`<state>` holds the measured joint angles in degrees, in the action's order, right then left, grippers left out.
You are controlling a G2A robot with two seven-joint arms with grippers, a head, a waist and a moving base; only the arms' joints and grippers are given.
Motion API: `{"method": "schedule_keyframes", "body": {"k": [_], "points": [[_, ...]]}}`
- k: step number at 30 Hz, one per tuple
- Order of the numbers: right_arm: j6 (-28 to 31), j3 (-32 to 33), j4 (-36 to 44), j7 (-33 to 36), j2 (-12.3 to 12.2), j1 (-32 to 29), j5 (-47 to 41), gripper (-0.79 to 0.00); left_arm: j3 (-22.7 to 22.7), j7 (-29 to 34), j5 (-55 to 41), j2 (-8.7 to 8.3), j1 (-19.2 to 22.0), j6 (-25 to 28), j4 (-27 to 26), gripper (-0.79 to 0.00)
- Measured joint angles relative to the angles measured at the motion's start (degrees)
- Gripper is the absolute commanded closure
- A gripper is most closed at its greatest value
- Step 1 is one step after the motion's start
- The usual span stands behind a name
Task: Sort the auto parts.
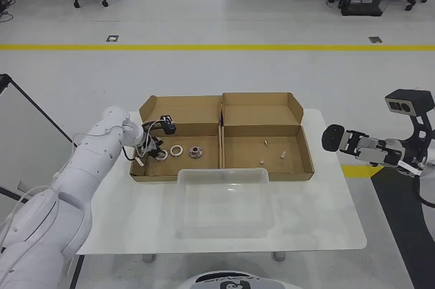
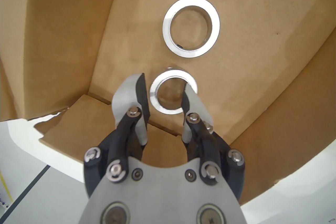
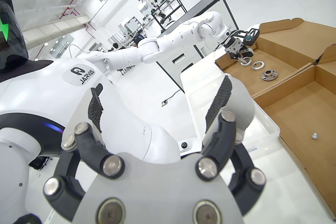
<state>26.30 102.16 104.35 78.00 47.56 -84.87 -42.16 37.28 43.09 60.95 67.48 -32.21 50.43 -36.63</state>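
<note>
on the white tabletop [image 1: 333,209], inside the brown cardboard box [image 2: 65,25], the left gripper [image 2: 165,86] straddles a small silver metal ring [image 2: 172,74], jaws narrow, opening, no longer pinching. open them further, then draw away squarely so the ring cannot tip. the right gripper [image 3: 161,88] hangs aside, jaws wide, empty.

A white table [image 1: 333,217] is seen carrying three things. Two open cardboard boxes, a left box [image 1: 210,162] and a right box [image 1: 243,155], are set touching along its far half. A clear bin [image 1: 221,209] is placed just near of them, centrally.
</note>
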Motion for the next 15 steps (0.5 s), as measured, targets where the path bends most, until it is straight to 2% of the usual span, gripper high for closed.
{"method": "schedule_keyframes", "body": {"k": [8, 11, 15], "points": [[0.0, 0.0, 0.0, 0.0, 0.0, 0.0, 0.0, -0.785, 1.43, -2.6, 0.98, -0.65, 1.28, -0.98, 0.03, -0.785], [0.0, 0.0, 0.0, 0.0, 0.0, 0.0, 0.0, -0.785, 3.24, -4.2, -0.04, -1.58, 1.25, -0.47, -1.51, -0.785], [0.0, 0.0, 0.0, 0.0, 0.0, 0.0, 0.0, -0.785, 7.09, -5.19, -2.82, -3.69, 0.1, 1.64, -6.55, -0.785]]}}
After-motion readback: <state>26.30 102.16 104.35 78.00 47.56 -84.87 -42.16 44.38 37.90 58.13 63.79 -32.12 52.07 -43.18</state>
